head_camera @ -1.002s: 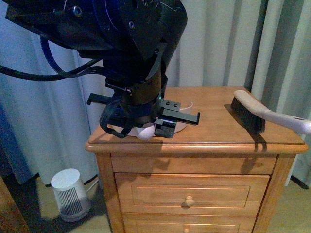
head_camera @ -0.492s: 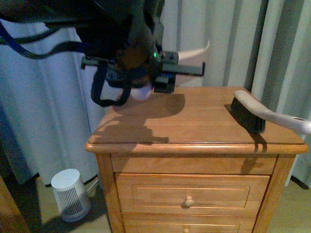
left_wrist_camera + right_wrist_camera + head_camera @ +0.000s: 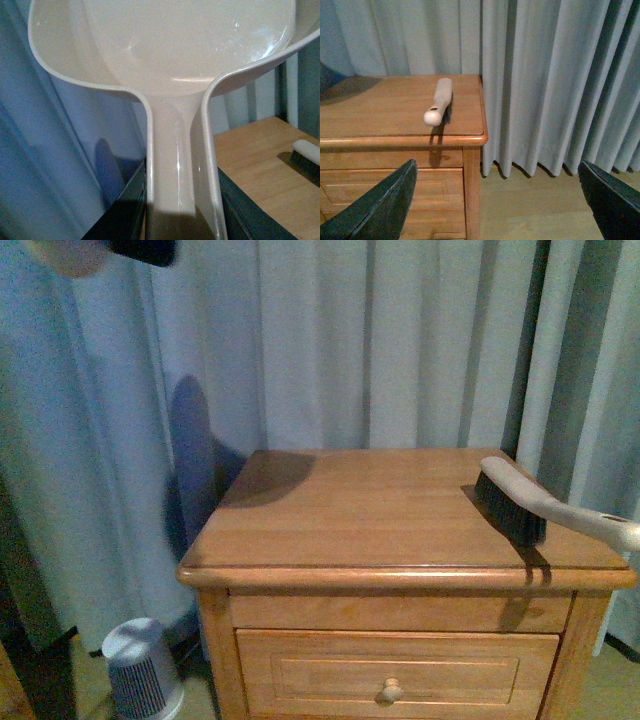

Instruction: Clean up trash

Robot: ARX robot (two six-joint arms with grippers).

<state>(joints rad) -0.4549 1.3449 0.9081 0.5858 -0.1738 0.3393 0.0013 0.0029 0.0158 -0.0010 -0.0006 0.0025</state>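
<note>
My left gripper [image 3: 181,210] is shut on the handle of the beige dustpan [image 3: 165,45], whose scoop fills the left wrist view. It is held high, above and to the left of the wooden nightstand [image 3: 260,170]. In the front view only a black piece of this gripper [image 3: 145,250] shows, at the top left corner. My right gripper [image 3: 497,210] is open and empty, low beside the nightstand's right side [image 3: 472,195]. The white paper wad is not in view in any frame.
A hand brush with black bristles and a pale handle [image 3: 520,502] lies on the nightstand top [image 3: 380,510] at its right edge, and also shows in the right wrist view [image 3: 440,100]. Grey curtains [image 3: 400,340] hang behind. A small white appliance [image 3: 140,675] stands on the floor at the left.
My left arm with the dustpan has risen from the nightstand top, up and to the left, almost out of the front view. The brush has not moved.
</note>
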